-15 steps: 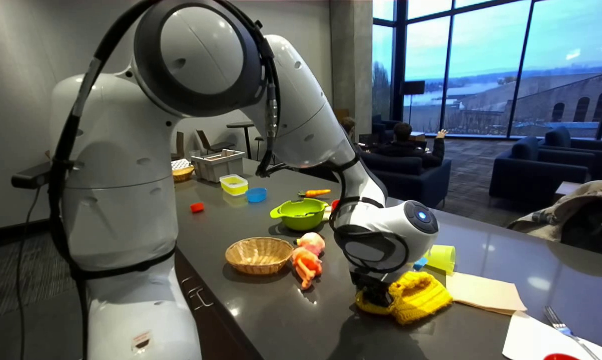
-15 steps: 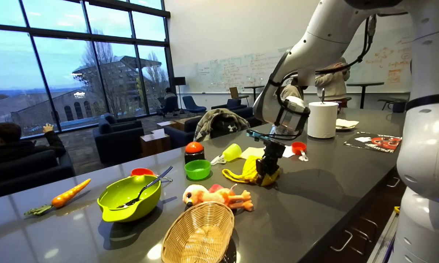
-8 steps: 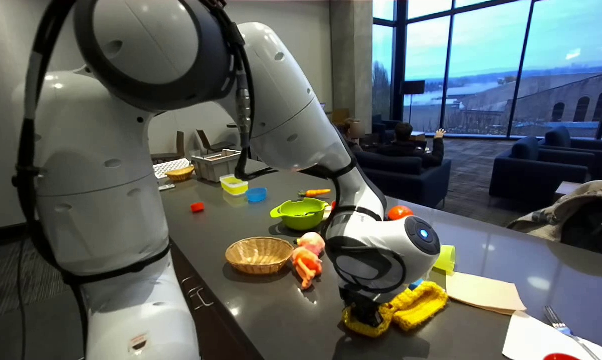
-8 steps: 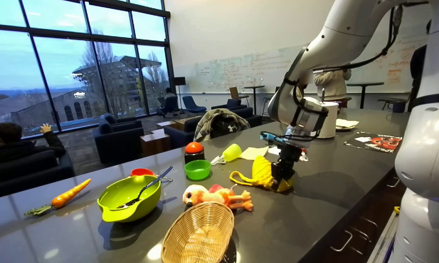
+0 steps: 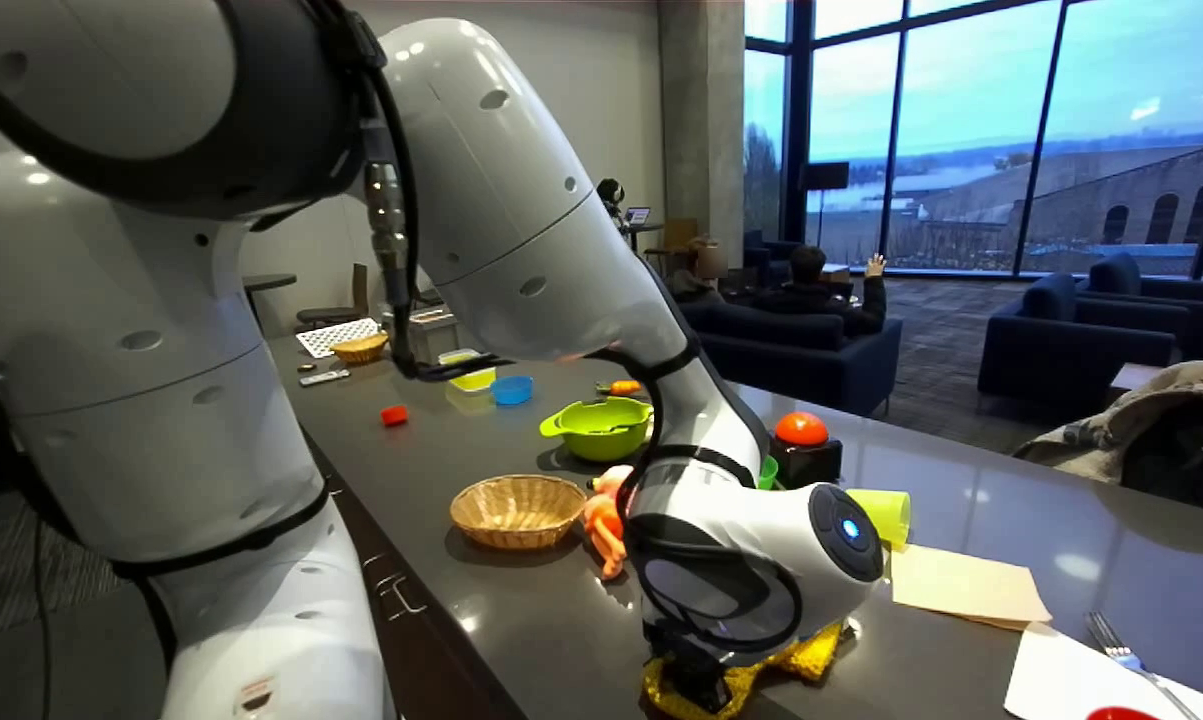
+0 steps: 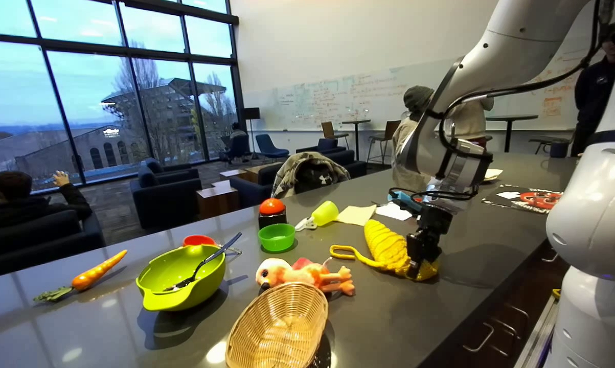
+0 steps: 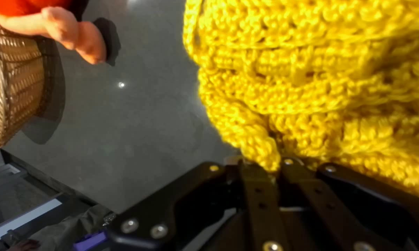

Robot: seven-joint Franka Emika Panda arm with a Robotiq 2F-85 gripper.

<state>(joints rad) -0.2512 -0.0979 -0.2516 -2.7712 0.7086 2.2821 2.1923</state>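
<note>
the ribbed knit (image 7: 317, 94) is yellow, the woven basket (image 6: 281, 327) tan, the bowl (image 6: 197, 295) lime.

In an exterior view, the counter (image 5: 561, 625) is being looked along from above, close beside the arm (image 5: 501, 190), windows (image 5: 971, 130) being caught at two o'clock. In an exterior view, the basket (image 6: 281, 327) is being seen nearest, at six o'clock, the whiteboard (image 6: 348, 97) being faced at one. The counter's middle is being shared by both, from opposite directions. In the wrist view, a yellow knitted cloth (image 7: 317, 83) is being looked down on closely.
</note>
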